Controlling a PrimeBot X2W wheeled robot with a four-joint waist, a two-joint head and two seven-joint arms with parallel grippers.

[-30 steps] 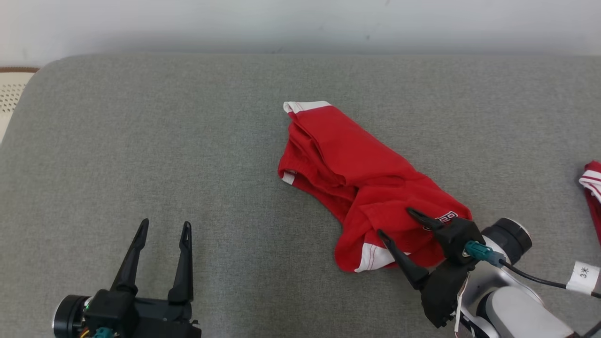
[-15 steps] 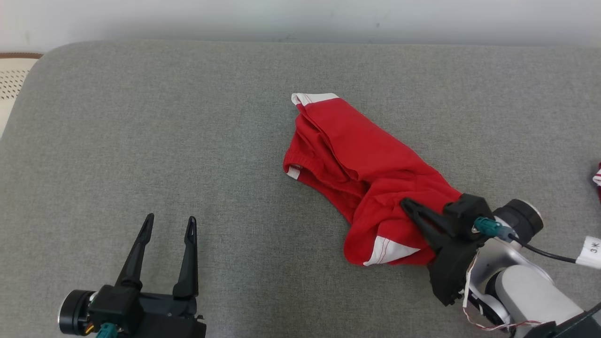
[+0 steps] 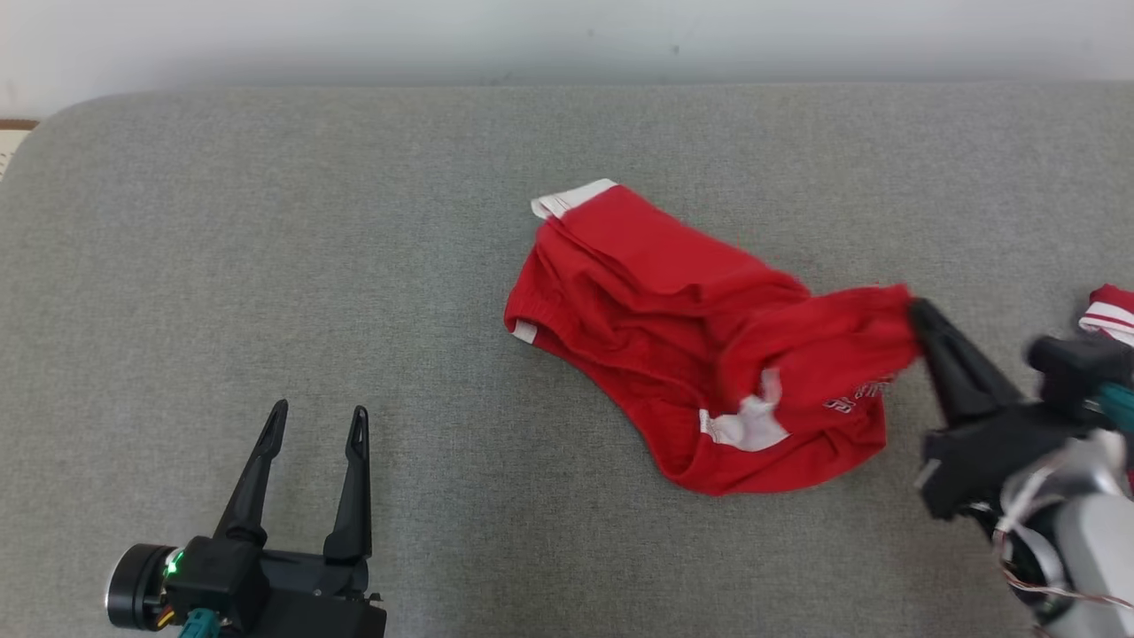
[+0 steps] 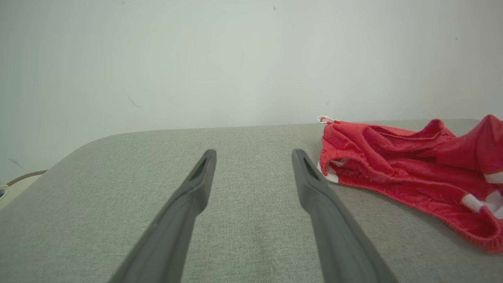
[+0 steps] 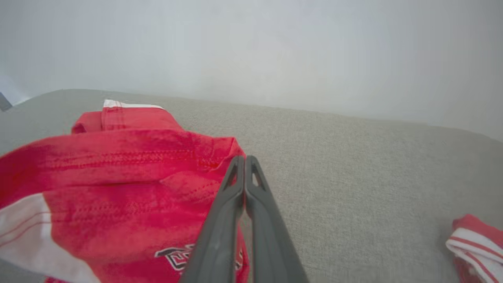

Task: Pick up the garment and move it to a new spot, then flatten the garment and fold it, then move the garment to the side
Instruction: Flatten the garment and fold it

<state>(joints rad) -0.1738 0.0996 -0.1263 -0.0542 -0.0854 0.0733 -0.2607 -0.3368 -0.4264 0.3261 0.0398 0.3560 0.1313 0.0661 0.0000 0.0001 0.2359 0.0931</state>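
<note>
Lying crumpled on the grey cushion [image 3: 266, 221], the red garment [image 3: 673, 337] is noted right of centre in the head view. White trim is seen at its far corner, at its left edge and at a patch near its front hem. White lettering is partly visible on the side nearest the right gripper [image 3: 917, 310]; it cannot be read.

The garment's right-hand corner is raised off the cushion and drawn to a point at the tips of the right gripper. In the right wrist view the two fingers [image 5: 220, 228] are seen pressed together along their length, with the red fabric gathered against their tips on the left. The corner is judged to be pinched between them. The rest of the garment is left resting on the cushion.

The left gripper [image 3: 319, 412] is recorded at the lower left, well apart from the garment. Its fingers are spread wide with nothing between them, and bare cushion is seen through the gap in the left wrist view.

A second cloth [image 3: 1112, 310], red with white stripes, is noted at the right edge, beyond the right gripper and apart from the garment. A pale wall [image 3: 532, 35] is seen behind the cushion.
</note>
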